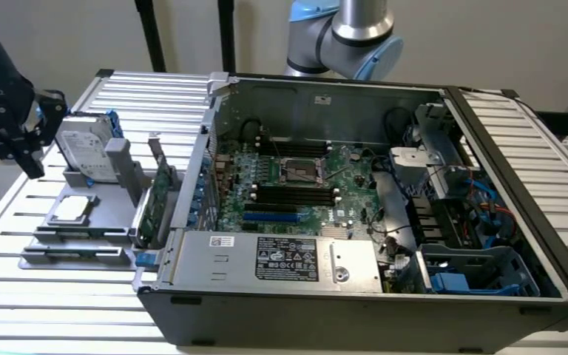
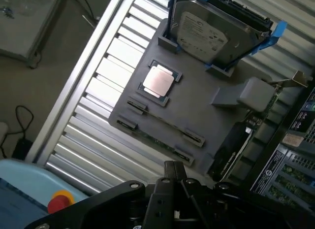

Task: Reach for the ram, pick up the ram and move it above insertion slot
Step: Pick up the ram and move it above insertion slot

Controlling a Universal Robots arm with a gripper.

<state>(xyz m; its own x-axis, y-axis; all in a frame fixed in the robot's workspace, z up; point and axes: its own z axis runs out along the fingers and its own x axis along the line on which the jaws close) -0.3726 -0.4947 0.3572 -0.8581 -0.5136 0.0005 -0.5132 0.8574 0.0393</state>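
Note:
The ram (image 2: 153, 140) is a thin green stick standing on edge between clips at the front of a grey holder (image 2: 197, 98). In the exterior view the ram (image 1: 73, 252) shows as a dark strip on the holder (image 1: 116, 222), at that view's left. My gripper (image 1: 30, 164) hangs above the table off the holder's left end, apart from the ram. In the wrist view the gripper (image 2: 172, 172) is shut with nothing in it, a short way off the ram. The insertion slots (image 1: 294, 194) are long black strips on the motherboard inside the open computer case.
A silver hard drive (image 2: 209, 29) in blue brackets and a square processor chip (image 2: 158, 82) sit on the same holder. A larger green expansion card (image 1: 157, 203) stands between holder and case wall (image 1: 197, 170). The slatted metal table (image 1: 27, 310) ends at the exterior view's left.

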